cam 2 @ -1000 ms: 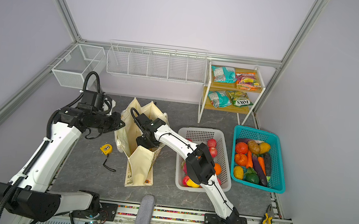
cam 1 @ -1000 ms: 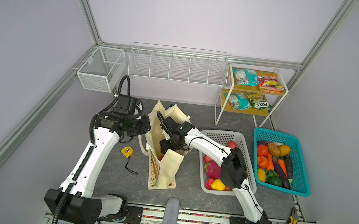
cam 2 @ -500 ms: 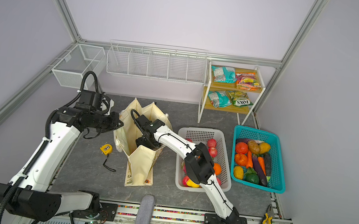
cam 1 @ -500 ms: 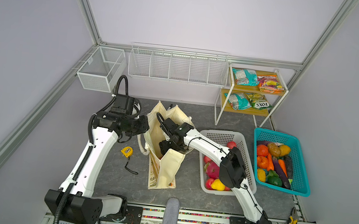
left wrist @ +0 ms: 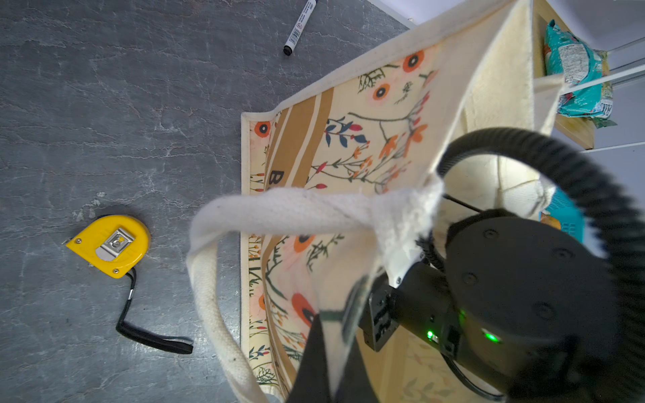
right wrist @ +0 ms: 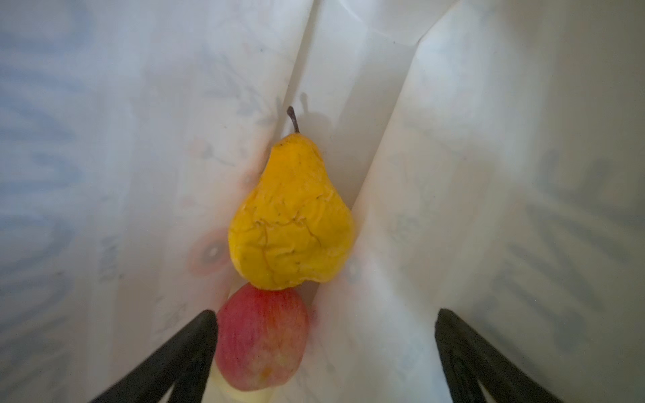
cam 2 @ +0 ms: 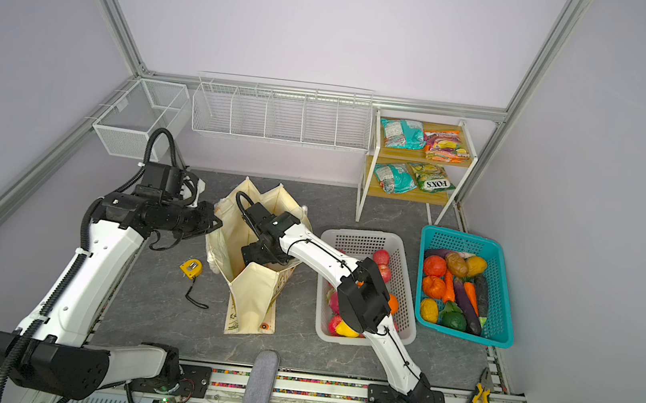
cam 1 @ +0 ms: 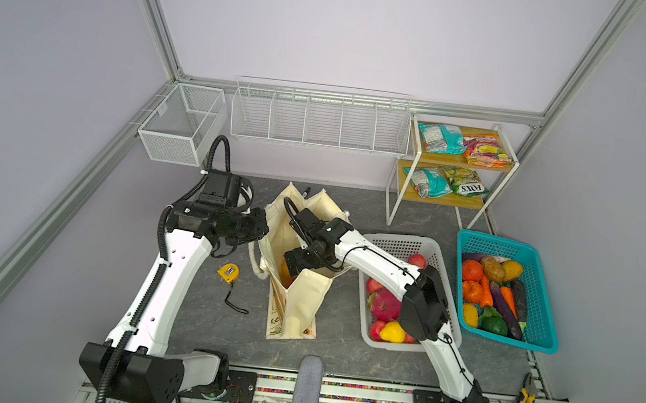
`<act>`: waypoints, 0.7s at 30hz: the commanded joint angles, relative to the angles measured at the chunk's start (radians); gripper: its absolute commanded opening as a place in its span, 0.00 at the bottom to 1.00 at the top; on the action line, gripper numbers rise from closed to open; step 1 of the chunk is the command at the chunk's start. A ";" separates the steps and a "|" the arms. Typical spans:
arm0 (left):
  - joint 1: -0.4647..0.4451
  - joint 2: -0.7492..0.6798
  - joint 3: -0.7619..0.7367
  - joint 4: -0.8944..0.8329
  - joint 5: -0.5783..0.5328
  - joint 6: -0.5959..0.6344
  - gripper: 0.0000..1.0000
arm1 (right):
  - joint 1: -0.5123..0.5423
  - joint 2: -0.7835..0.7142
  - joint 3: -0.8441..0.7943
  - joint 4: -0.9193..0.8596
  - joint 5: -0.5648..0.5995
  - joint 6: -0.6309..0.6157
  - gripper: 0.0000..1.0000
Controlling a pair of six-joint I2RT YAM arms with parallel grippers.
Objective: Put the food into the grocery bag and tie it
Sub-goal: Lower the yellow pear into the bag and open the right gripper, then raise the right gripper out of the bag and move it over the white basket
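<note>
Two fruits lie at the bottom of the grocery bag (cam 1: 304, 292): a yellow pear (right wrist: 291, 216) with wrinkled, cracked skin and a thin dark stem, and a smooth red-streaked apple (right wrist: 261, 338) touching its broad end. A pale yellowish shape under the apple is cut off at the frame edge and cannot be named.

The bag is stiff cream canvas. It stands upright on the grey stone-patterned table (cam 1: 214, 323) between the arms, mouth open, end panels creased inward. Its outer side bears a floral print and a tan band, of which only a dark "B" is readable. One thick woven white rope handle (left wrist: 279, 213) loops across the left wrist view.

The right gripper (right wrist: 326, 314) is down inside the bag. Its two black wedge-shaped fingers are spread wide with nothing between them, one tip just beside the apple. In both top views the bag wall hides those tips. The left gripper (left wrist: 331, 349), blurred and partly out of frame, is clamped on the bag's rim fabric.

Four crinkly snack packets (cam 1: 440, 138) sit on the two-tier wooden shelf (cam 1: 450, 159): two teal, one orange-red, one green. The white perforated basket (cam 1: 399, 245) holds red and yellow fruit, too hidden by the right arm to count. The teal mesh basket (cam 1: 492, 245) is heaped with mixed vegetables. One yellow tape measure (cam 1: 228, 273) lies beside the bag.
</note>
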 commanded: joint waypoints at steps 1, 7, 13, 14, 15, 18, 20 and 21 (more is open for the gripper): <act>0.009 -0.029 -0.003 0.018 0.020 0.005 0.00 | -0.001 -0.100 0.001 -0.001 0.037 0.000 0.97; 0.009 -0.034 -0.034 0.027 0.033 -0.001 0.00 | 0.002 -0.142 0.167 -0.083 0.059 0.020 0.88; 0.009 -0.039 -0.051 0.035 0.039 -0.008 0.00 | 0.004 -0.225 0.302 -0.127 0.134 0.017 0.88; 0.009 -0.038 -0.050 0.035 0.038 -0.008 0.00 | 0.003 -0.241 0.304 -0.127 0.146 0.017 0.88; 0.009 -0.040 -0.049 0.034 0.038 -0.007 0.00 | 0.002 -0.266 0.303 -0.128 0.170 0.018 0.88; 0.009 -0.035 -0.042 0.034 0.038 -0.004 0.00 | 0.001 -0.342 0.277 -0.118 0.226 0.003 0.88; 0.009 -0.029 -0.037 0.033 0.039 -0.001 0.00 | -0.002 -0.398 0.247 -0.116 0.284 -0.007 0.88; 0.009 -0.025 -0.034 0.031 0.040 0.000 0.00 | -0.003 -0.421 0.230 -0.117 0.310 -0.009 0.88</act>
